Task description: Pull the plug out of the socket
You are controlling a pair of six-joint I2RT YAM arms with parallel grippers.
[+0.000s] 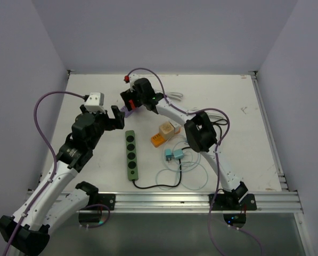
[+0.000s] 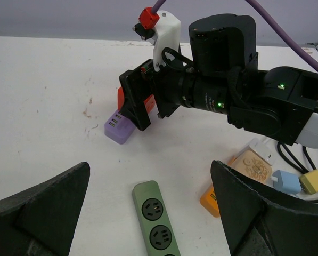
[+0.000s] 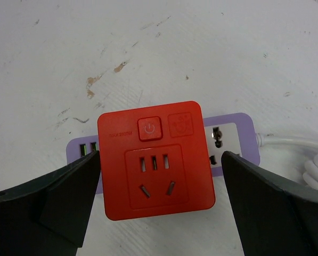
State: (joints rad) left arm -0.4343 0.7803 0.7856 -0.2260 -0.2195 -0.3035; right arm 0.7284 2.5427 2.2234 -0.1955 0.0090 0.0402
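A red plug adapter [image 3: 154, 160] with a power button sits plugged into a purple socket strip [image 3: 230, 133] on the white table. My right gripper [image 3: 161, 162] is open right above it, one finger on each side of the red plug, with small gaps on both sides. From the left wrist view the right gripper [image 2: 137, 101] stands over the purple strip [image 2: 117, 128], the red plug [image 2: 149, 103] between its fingers. My left gripper [image 2: 149, 170] is open and empty, hovering above the far end of a green power strip [image 2: 156, 213].
The green power strip [image 1: 131, 154] lies mid-table with its black cord curling right. An orange box [image 1: 157, 140], a beige plug [image 1: 166, 129] and blue adapters [image 1: 173, 154] lie beside it. A white cable [image 1: 173, 97] lies behind the right gripper [image 1: 129, 101].
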